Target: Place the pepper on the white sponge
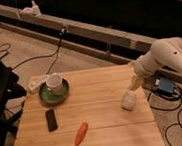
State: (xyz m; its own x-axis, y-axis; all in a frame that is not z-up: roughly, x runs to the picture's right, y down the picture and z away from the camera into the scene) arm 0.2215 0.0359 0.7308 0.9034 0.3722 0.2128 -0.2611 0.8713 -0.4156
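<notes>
Lay nearest, toward the front edge of the wooden table (97, 94): orange pepper (81, 133), slanted, held by nothing, well apart from the white sponge (128, 101). Rested just behind and left of the pepper: small black block (51, 119), flat on the boards. Sat near the table's right edge: the white sponge. Hung well above and behind the sponge: pale gripper (134, 83), pointing down; could not tell whether open or closed; not touching the sponge. Stood at the back left: green plate (46, 96) bearing a white cup (54, 82). Reached in from the right: white arm (168, 57). Lay on the floor below the arm: blue box (165, 86).
</notes>
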